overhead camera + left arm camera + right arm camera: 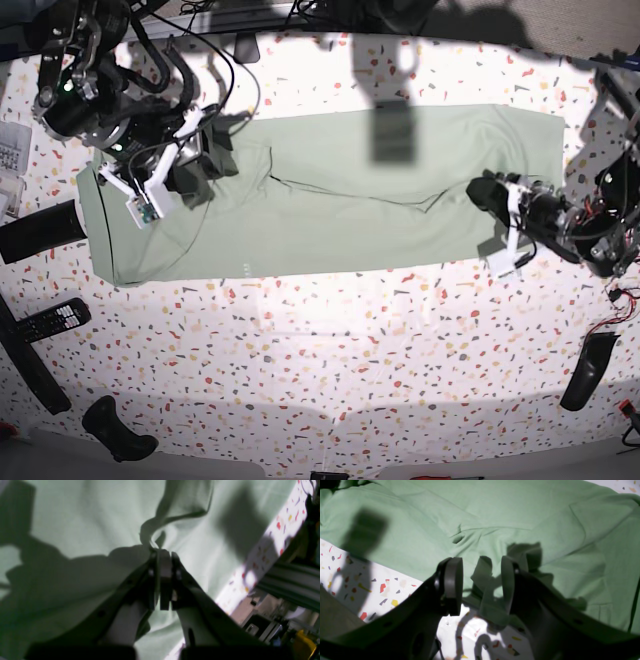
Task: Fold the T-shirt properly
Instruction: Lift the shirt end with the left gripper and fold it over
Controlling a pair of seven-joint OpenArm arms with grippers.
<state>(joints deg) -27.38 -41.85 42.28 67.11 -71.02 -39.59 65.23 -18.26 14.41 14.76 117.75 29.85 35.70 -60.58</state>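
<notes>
Lying flat along speckled terrazzo-pattern surface (330, 340): pale sage-green cloth T-shirt (330, 215), folded into long band. Left end effector (162, 555) pressed together, pinching raised fabric ridge. Right end effector (481, 587) spread, nothing between jaws, hovering above cloth. Fabric judged light, limp, wrinkle-prone; take hold at edges, corners.

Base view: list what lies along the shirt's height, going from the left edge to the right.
Right claw over the T-shirt's left end → T-shirt spread across the speckled table → left claw shut on the T-shirt's right end.
</notes>
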